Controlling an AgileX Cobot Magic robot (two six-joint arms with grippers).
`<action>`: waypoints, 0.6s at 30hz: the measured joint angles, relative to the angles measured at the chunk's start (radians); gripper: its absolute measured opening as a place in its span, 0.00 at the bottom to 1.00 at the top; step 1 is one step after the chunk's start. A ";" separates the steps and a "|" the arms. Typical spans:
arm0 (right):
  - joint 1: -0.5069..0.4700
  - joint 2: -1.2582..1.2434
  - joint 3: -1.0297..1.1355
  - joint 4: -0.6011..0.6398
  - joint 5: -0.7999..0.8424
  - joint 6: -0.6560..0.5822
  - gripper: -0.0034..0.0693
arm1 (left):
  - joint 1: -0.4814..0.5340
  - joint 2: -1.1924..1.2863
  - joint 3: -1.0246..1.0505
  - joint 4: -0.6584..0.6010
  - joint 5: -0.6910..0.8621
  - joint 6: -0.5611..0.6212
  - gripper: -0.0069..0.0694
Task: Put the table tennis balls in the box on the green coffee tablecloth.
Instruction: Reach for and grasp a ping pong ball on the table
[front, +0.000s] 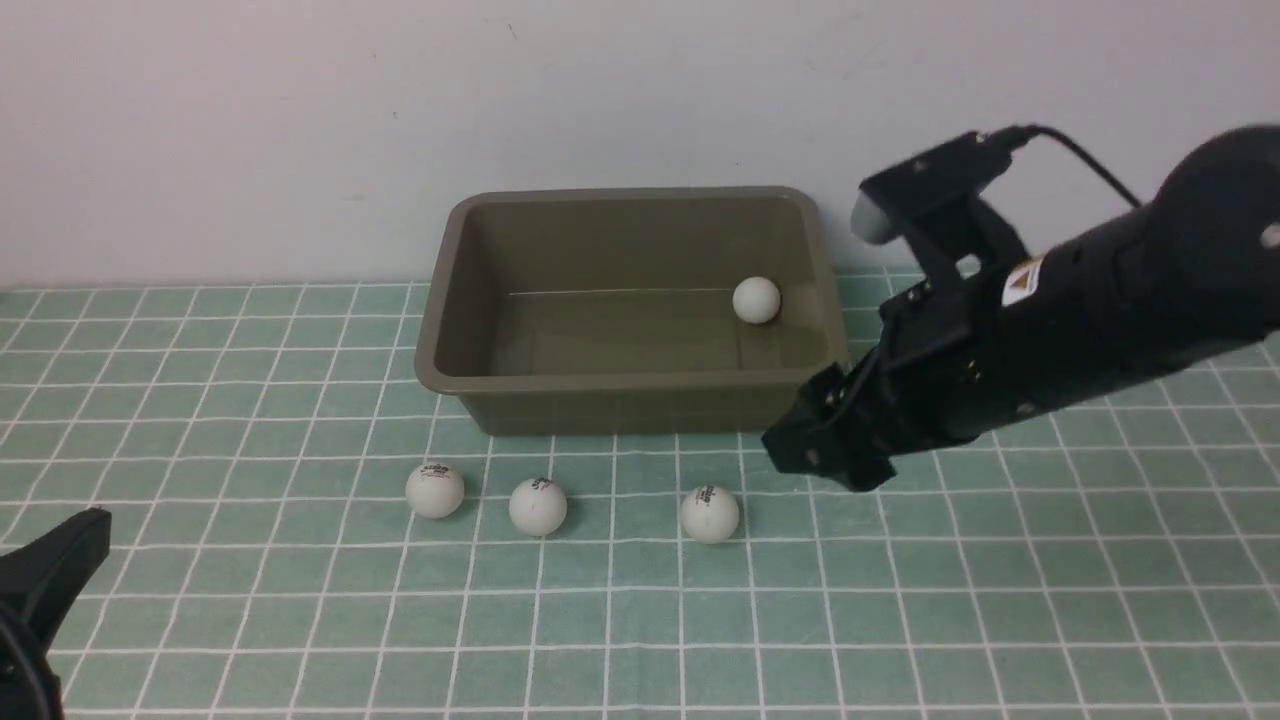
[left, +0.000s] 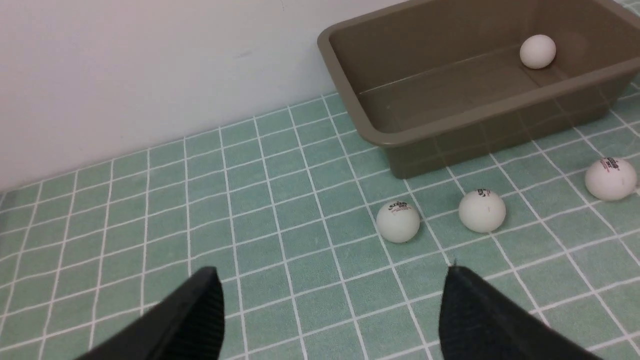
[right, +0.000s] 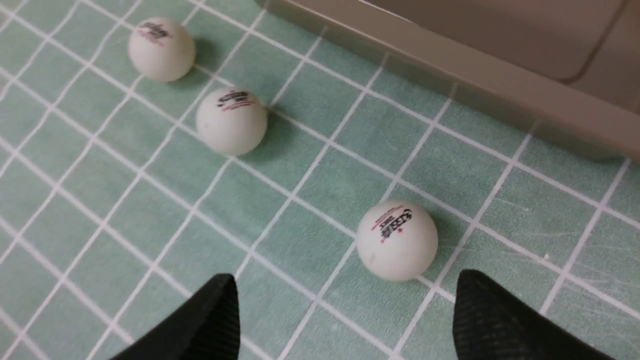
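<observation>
The olive-brown box (front: 620, 408) stands on the green coffee tablecloth (front: 200, 400) by the wall, with one table tennis ball (front: 756, 300) inside near its right end. Three more balls lie in a row in front of it: left (front: 435, 490), middle (front: 538, 506), right (front: 710, 514). My right gripper (front: 815, 460) hovers open just right of and above the right ball (right: 397, 240), which sits just ahead of its fingertips; nothing is between them (right: 345, 276). My left gripper (left: 330, 272) is open and empty at the near left, well short of the left ball (left: 398, 221).
A plain white wall runs right behind the box. The checked cloth covers all of the table in view. The right arm reaches in low from the right, close to the box's front right corner (front: 820, 385).
</observation>
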 joint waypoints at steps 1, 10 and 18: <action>0.000 0.014 0.000 0.000 -0.012 0.006 0.75 | 0.000 0.000 0.000 0.000 0.001 0.000 0.77; 0.000 0.118 0.000 0.006 -0.074 0.029 0.75 | 0.000 0.000 0.000 0.000 0.008 0.000 0.77; 0.000 0.176 0.000 0.022 -0.144 0.019 0.75 | 0.000 0.000 0.000 0.000 0.018 -0.001 0.77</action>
